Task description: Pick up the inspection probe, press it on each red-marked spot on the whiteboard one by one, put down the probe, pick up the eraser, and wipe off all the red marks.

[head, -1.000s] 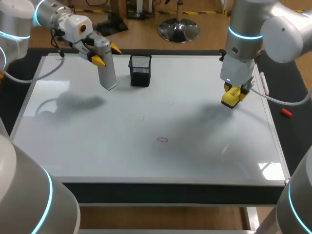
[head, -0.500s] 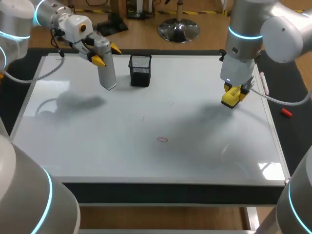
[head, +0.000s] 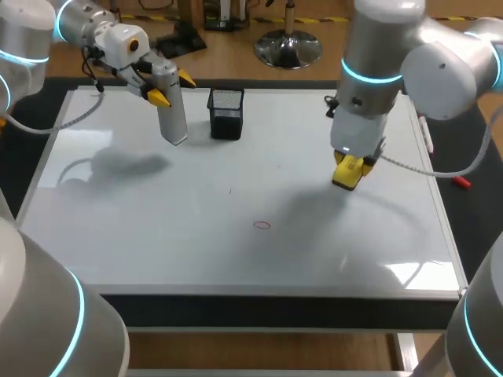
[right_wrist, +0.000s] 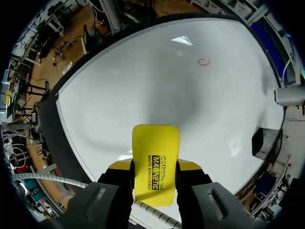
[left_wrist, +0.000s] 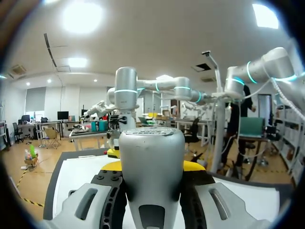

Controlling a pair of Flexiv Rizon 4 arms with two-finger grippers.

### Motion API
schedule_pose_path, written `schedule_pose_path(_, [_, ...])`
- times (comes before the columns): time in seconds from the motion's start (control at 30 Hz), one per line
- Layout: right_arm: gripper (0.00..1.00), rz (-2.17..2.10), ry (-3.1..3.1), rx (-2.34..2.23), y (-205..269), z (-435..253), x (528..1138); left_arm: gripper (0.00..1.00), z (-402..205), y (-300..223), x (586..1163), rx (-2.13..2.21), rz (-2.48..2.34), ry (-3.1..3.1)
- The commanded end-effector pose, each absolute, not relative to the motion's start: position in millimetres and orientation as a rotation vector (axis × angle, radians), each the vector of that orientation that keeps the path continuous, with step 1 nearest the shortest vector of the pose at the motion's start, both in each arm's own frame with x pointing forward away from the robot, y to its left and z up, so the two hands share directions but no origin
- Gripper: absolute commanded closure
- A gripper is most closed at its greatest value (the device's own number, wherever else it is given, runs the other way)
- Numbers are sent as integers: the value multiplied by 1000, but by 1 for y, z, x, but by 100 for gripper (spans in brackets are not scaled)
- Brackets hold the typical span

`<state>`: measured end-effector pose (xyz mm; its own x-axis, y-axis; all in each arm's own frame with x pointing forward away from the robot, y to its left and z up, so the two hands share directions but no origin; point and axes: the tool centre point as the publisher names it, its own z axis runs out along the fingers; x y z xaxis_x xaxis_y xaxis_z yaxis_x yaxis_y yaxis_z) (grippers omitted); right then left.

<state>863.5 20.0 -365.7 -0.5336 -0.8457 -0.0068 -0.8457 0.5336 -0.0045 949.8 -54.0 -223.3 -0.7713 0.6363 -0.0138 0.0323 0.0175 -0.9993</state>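
Printed in black on the flat yellow rectangular eraser (right_wrist: 156,152), clamped from both sides by the right pincer (right_wrist: 155,165). Set in a few short lines along the eraser's length, one bold and larger, the rest finer beside it, facing the right wrist camera. Too small to make out from the head view, over the right half of the white whiteboard (head: 118,236). Drawn near the middle of the whiteboard: one small red ring (head: 262,225), a mark, not a letter. Lettered grey casing on the cylindrical probe (left_wrist: 151,157) gripped in the left pincer (left_wrist: 151,165).
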Motion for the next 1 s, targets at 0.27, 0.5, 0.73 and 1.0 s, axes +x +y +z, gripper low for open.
schedule_pose_path(0.27, [100,-101,2568,-1762,93,-368,800,100,-223,-53,953,-686,1800,-1852])
schedule_pose_path(0.5, [100,-90,2463,-1952,141,-382,772,100,-223,-53,953,-686,1800,-1852])
schedule_pose_path(0.73, [100,-38,2374,-2059,176,-390,763,100,-223,-53,953,-686,1800,-1852])
schedule_pose_path(1.0, [100,-13,2294,-2158,209,-400,756,100,-223,-53,953,-686,1800,-1852])
